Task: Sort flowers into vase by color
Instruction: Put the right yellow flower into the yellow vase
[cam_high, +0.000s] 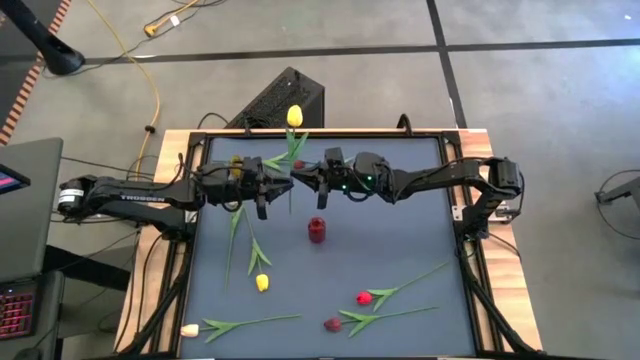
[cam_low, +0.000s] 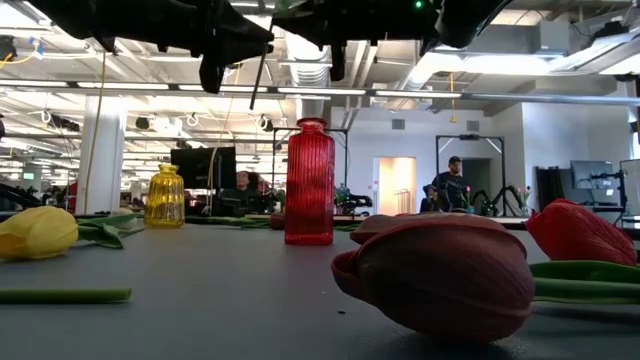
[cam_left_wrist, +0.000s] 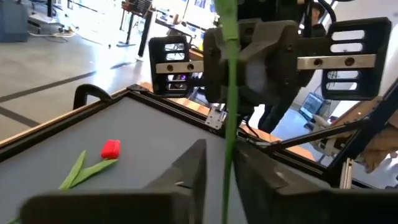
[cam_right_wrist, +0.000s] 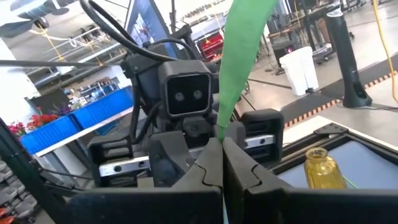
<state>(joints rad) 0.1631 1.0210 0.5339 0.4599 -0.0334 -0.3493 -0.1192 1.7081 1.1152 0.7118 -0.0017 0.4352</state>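
Both claws meet mid-air over the far-centre of the bench (cam_high: 400, 250), facing each other. Right claw (cam_high: 300, 178) is clamped on the green stem/leaf of the yellow tulip (cam_high: 294, 116), fingers closed tight on it in the right wrist view (cam_right_wrist: 214, 155). Left claw (cam_high: 262, 190) straddles the same stem; in the left wrist view the stem (cam_left_wrist: 230, 106) runs between its fingers (cam_left_wrist: 186, 174) with a gap either side, so apart, not gripping. The tulip head sits past the far edge of the bench.

Red vase (cam_high: 317, 230) stands upright near bench centre, just near of the claws; no flowers in it in the low view (cam_low: 309, 180). Yellow vase (cam_high: 237, 166) stands upright at far-left, under the left arm.

Lying on the bench: second yellow tulip (cam_high: 262, 282) left of centre, cream tulip (cam_high: 190, 329) at near-left, red tulip (cam_high: 365, 297) and maroon tulip (cam_high: 333, 324) near-right, close together.
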